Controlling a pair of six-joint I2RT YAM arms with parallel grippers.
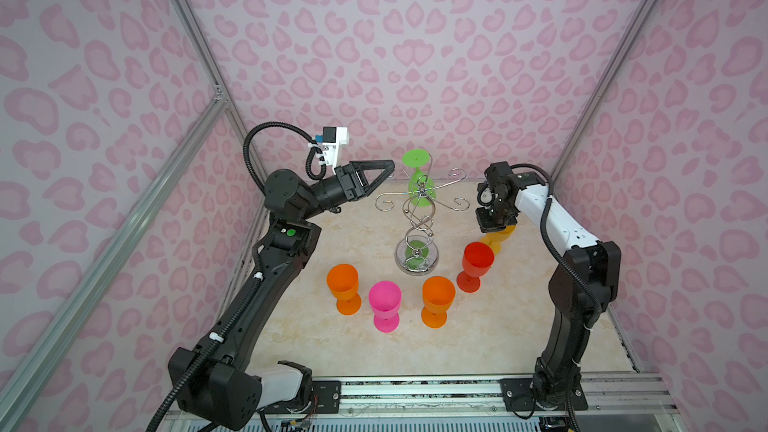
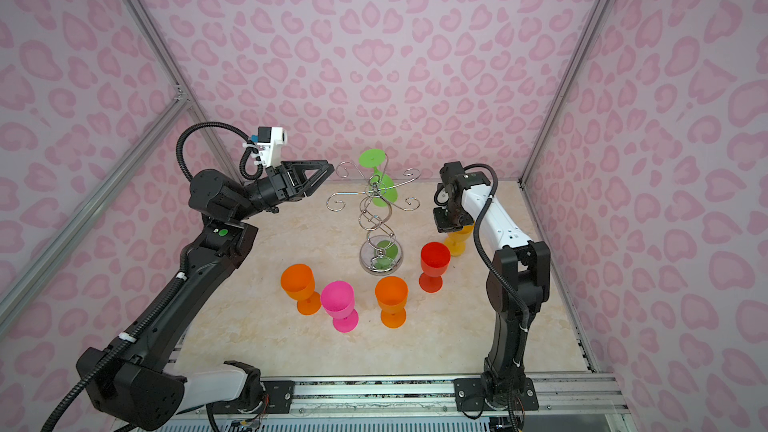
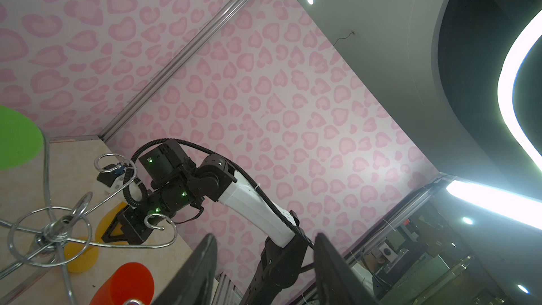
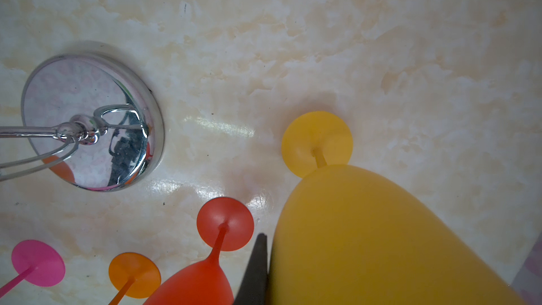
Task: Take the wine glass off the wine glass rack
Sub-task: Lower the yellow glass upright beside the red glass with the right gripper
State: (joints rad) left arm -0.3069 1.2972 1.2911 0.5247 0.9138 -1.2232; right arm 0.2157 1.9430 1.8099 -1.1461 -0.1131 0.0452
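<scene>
Leftward first: left gripper [image 1: 387, 169] with jaws spread and empty, just beside the hook arms of the wine glass rack [image 1: 417, 226]. Mid-scene, green wine glass [image 1: 419, 189] hung bowl-down on the rack's far side, foot above the hooks, slightly tilted. Likely light, stiff plastic, slick; thin stem weakest. Best taken at the bowl, then slid outward along the hook. Rightmost, right gripper [image 1: 494, 224] pinching the rim of a yellow glass [image 1: 502, 238] standing upright.

A wine glass [image 1: 416, 158] hangs on the wine glass rack [image 1: 417, 270], five glasses [image 1: 386, 305] standing before and beside it.
</scene>
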